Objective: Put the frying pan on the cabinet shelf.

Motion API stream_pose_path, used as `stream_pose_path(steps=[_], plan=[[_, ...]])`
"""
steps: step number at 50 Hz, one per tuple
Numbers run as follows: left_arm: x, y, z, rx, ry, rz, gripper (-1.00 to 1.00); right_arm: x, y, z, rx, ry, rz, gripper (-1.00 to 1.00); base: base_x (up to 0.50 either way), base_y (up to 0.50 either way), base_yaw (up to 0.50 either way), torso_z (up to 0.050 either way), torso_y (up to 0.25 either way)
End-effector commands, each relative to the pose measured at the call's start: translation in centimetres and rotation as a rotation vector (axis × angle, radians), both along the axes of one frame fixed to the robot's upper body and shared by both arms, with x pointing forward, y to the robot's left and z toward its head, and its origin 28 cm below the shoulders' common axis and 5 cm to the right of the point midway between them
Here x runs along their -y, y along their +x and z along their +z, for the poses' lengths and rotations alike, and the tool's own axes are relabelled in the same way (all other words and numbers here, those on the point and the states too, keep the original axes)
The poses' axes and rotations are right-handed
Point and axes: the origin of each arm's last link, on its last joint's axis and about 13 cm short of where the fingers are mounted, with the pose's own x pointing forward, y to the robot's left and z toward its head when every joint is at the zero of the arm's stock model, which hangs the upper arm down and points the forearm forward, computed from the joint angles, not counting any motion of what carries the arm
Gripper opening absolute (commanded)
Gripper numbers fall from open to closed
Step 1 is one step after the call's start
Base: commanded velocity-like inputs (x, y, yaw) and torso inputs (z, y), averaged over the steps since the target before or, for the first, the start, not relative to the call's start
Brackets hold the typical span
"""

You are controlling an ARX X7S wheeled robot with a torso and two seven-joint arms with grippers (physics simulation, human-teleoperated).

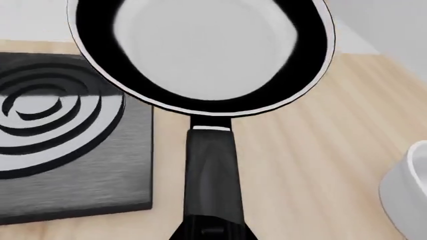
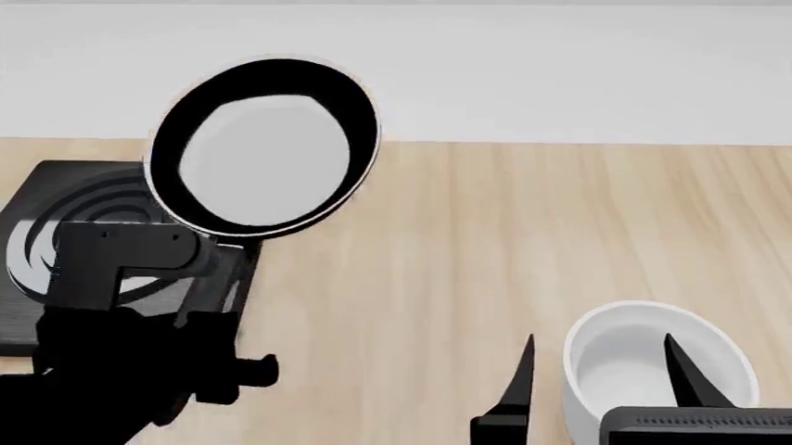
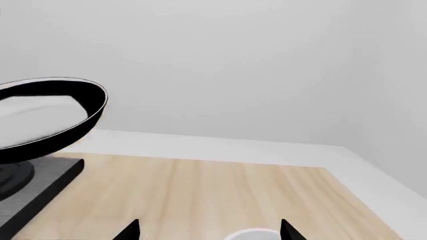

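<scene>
My left gripper (image 2: 204,297) is clamped on the handle of the small glossy black frying pan (image 2: 262,146), held clear above the square black ringed plate (image 2: 50,250). I'd keep it level while lifting. My right gripper (image 2: 606,371) is spread near the white cylindrical pot (image 2: 656,357).

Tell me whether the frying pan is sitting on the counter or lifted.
Lifted: the right wrist view shows the frying pan raised clear above the square black plate, tilted.

Simulated kitchen — pale wood countertop (image 2: 495,241), black square burner plate (image 1: 73,165), frying pan (image 2: 262,148), white pot (image 2: 656,366), plain white wall (image 3: 233,65)
</scene>
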Motion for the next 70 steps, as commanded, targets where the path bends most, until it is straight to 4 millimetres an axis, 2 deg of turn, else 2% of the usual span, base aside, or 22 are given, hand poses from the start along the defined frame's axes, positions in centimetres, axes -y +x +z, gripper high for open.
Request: stream_pose_path(steps=[1,8,13,23,32,41,57,70], plan=[[-3.0,0.3,4.1,0.109,-0.086,0.102,-1.0,-0.1,-0.2,0.2,0.005,0.007,0.0,1.0,0.0,0.0,0.0,0.0,0.0],[-5.5,-0.7,5.5,0.114,-0.103,0.182,-1.0,-0.1,-0.1,0.2,0.007,0.006,0.001,1.0,0.0,0.0,0.0,0.0,0.003],[-7.0,-1.3,5.4,0.111,-0.041,0.232,-1.0,-0.2,-0.1,0.2,0.006,0.005,0.007,1.0,0.0,0.0,0.0,0.0,0.002],[-9.5,-2.3,6.5,0.121,-0.102,0.329,-1.0,-0.2,0.1,-0.3,0.003,0.007,0.017,1.0,0.0,0.0,0.0,0.002,0.002],[-12.6,-2.5,8.5,0.144,-0.109,0.436,-1.0,-0.5,0.0,-0.3,0.0,0.009,0.026,1.0,0.0,0.0,0.0,0.0,0.002],[-15.7,-2.5,8.1,0.109,-0.09,0.554,-1.0,-0.6,0.1,-0.6,-0.001,0.012,0.034,1.0,0.0,0.0,0.0,0.0,0.001],[-20.0,-3.1,10.4,0.139,-0.133,0.71,-1.0,-0.8,0.0,-0.5,-0.002,0.015,0.042,1.0,0.0,0.0,0.0,0.001,0.003],[-23.5,-1.9,10.4,0.086,-0.137,0.821,-1.0,-1.0,0.3,-1.0,-0.009,0.014,0.054,1.0,0.0,0.0,0.0,0.001,0.002]])
